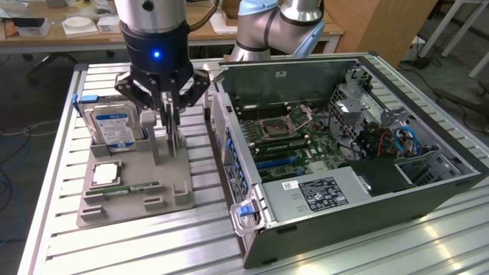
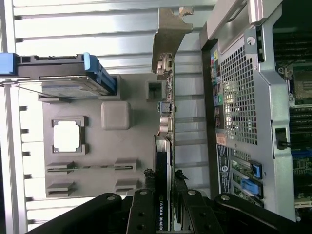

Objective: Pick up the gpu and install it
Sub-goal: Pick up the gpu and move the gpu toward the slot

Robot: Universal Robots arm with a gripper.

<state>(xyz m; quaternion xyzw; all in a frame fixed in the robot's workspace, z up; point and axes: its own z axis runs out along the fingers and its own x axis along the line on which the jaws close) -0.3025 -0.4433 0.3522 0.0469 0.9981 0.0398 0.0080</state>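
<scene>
Black gripper [image 2: 164, 181] fingers clamp the gpu [image 2: 165, 122] — held on edge above the grey holder tray [image 2: 97, 151]. Lifting well likely means a straight upward pull, card kept upright — no twisting

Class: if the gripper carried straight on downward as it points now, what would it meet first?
The grey tray, directly beneath the gpu that the gripper already holds.

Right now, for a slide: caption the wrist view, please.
Hand closed on the gpu, edge-on at the gray parts tray, beside the computer case.
</scene>
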